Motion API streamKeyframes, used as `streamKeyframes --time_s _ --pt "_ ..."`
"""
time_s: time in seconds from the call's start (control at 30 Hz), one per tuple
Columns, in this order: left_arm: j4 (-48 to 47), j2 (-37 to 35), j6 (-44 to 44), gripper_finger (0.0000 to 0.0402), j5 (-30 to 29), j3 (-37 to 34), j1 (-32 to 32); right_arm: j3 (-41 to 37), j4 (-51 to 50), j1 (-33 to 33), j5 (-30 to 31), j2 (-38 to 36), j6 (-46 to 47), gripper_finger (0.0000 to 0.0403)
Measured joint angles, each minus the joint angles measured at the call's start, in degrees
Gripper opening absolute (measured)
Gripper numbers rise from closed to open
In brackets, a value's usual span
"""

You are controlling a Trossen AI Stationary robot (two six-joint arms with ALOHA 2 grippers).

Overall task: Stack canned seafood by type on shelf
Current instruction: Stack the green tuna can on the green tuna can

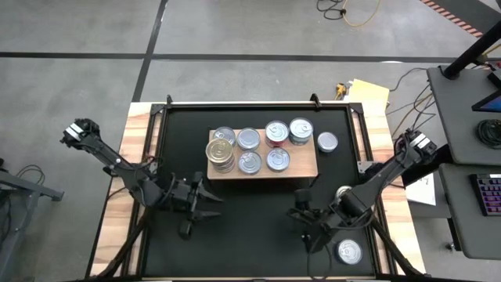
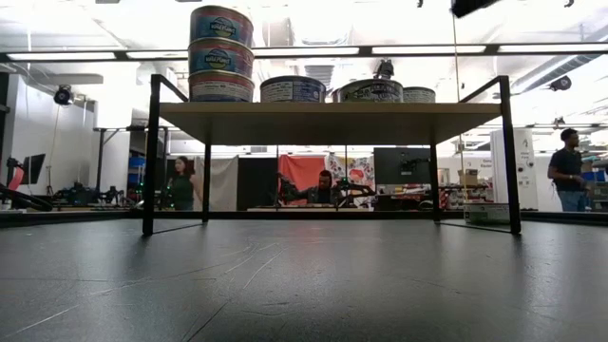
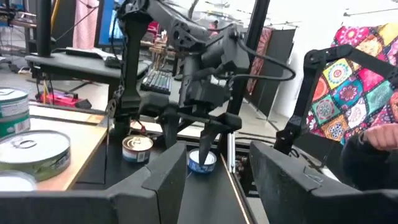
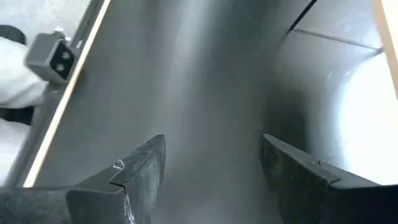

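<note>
The bench [image 1: 258,227] carries a black mat with the light-wood shelf [image 1: 305,167] standing at its far middle. On the shelf sit the tins: a stack of three with a gold lid [image 1: 221,150] at its left front corner, and silver-lidded ones [image 1: 249,139] spread beside it, some singly and some stacked two high. One tin [image 1: 327,142] rests on the mat just right of the shelf, another [image 1: 349,251] near the right front corner, a third [image 1: 343,191] by the right arm. The left pincer [image 1: 210,199] hovers in front of the shelf, fingers parted, grasping nothing. The right pincer [image 1: 304,205] hangs over bare mat, released and empty.
</note>
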Motion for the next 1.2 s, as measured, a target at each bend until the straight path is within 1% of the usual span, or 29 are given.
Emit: streamKeyframes --time_s 0.1,0.23,0.33,0.53,0.6,0.7,0.8,0.97,1.1,1.2 --pt "-0.34 2.99 1.02 0.0162 0.00 2.81 0.00 -2.15 0.04 1.21 0.05 -1.65 3.70 0.0249" --pt "-3.28 6.78 8.44 0.0162 -0.01 6.71 0.00 -5.87 0.23 2.35 0.50 -3.80 8.27 0.0254" --pt "-6.96 9.72 6.14 0.0162 0.04 10.21 -0.11 -8.81 0.33 2.87 0.51 -5.67 12.95 0.0256" --pt "-17.57 13.30 0.51 0.0162 0.00 18.38 -0.09 -12.86 -0.86 4.12 0.11 -9.98 26.41 0.0243" --pt "-20.18 14.44 0.11 0.0162 -0.11 20.18 -0.11 -12.94 -3.70 5.11 0.00 -11.44 31.75 0.0238" --pt "-20.69 15.49 1.20 0.0162 -0.20 21.45 -0.11 -12.57 -8.27 6.34 0.31 -13.09 39.28 0.0229" --pt "-22.36 15.87 1.19 0.0162 -0.57 21.35 -0.11 -11.27 -13.99 6.60 0.69 -13.80 46.55 0.0221" --pt "-23.71 15.63 1.04 0.0162 -3.83 20.50 -0.11 -8.79 -26.10 6.59 0.33 -13.61 58.05 0.0207" --pt "-26.05 15.41 1.04 0.0162 -4.15 20.38 -0.11 -8.28 -35.27 6.55 -2.78 -13.43 65.84 0.0191" --pt "-26.59 15.42 1.13 0.0162 -4.15 20.17 -0.11 -9.00 -38.40 6.55 -4.46 -13.39 68.11 0.0175"
